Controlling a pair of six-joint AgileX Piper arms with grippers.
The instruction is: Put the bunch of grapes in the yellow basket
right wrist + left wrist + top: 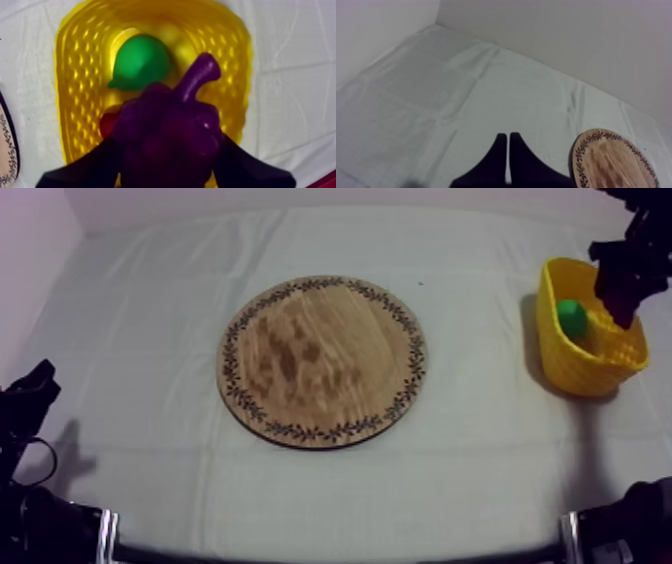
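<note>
- Right wrist view, looking down: my right claw [169, 165] grips the dark purple plastic bunch of grapes [170, 125], with one black finger at each side and the stem pointing away.
- The grapes hang directly over the open yellow plastic basket [70, 100]. I cannot tell how far above its floor they are.
- Inside the basket lie a green toy pear [140, 61] and a small red fruit [106, 125], the latter partly hidden under the grapes.
- Top view: the basket stands at the right end of the bench [150, 308], which is covered by a grey-white cloth. It is well apart from the round wooden board [322, 360] with its patterned rim, which is bare.
- My left claw [508, 150] is closed on nothing, fingers together, well to the left of the board.
- Risks, as I judge them:
  - If I release from too high, the grapes could bounce off the pear and roll over the rim.
  - If I lower too far, a finger could press on the basket wall and tip or shift the light basket.
  - If I open too little, a finger could drag the bunch out again as I lift.
</note>
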